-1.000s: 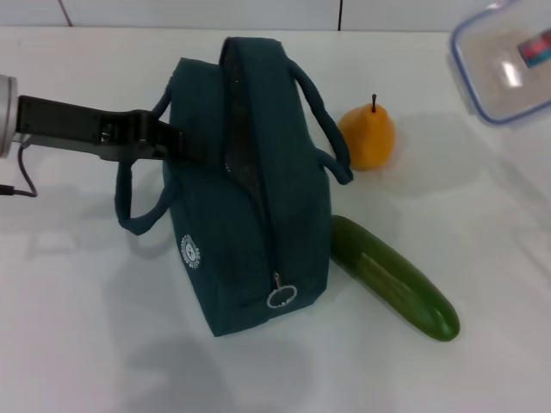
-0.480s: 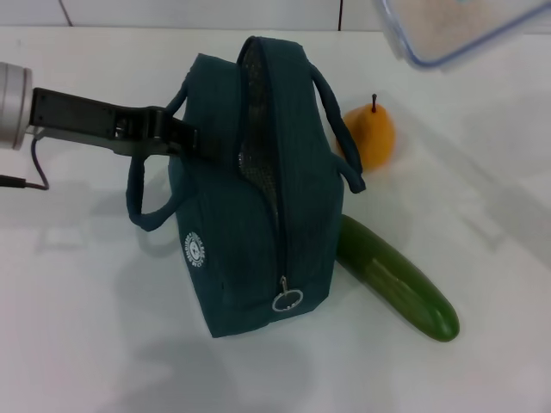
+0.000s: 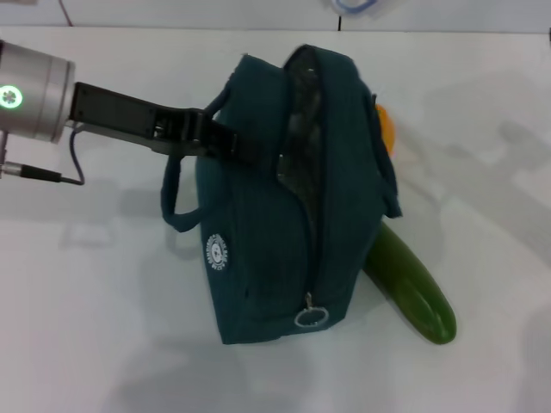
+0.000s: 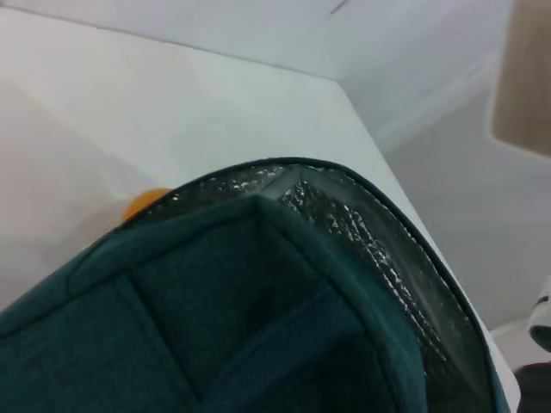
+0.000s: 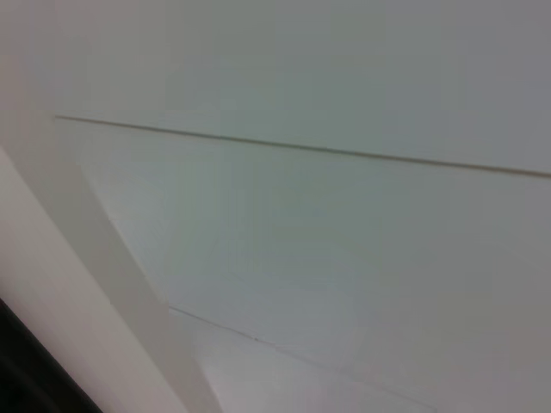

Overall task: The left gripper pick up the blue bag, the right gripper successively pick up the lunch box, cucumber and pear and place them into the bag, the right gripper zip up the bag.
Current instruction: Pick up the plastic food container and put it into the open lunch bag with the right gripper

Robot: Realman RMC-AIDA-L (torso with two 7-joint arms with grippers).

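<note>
Left gripper: at 9 o'clock of the bag, clenched on the bag's side by the near handle.
Blue bag: middle of the white desk, zipper open, shiny lining showing, nothing seen inside yet.
Pear: at 2 o'clock of the bag, mostly hidden behind it.
Cucumber: at 4 o'clock, touching the bag.
Lunch box: only a sliver shows at 12 o'clock.
Right gripper: not seen.
Left to do: all three things in, then zip.
</note>
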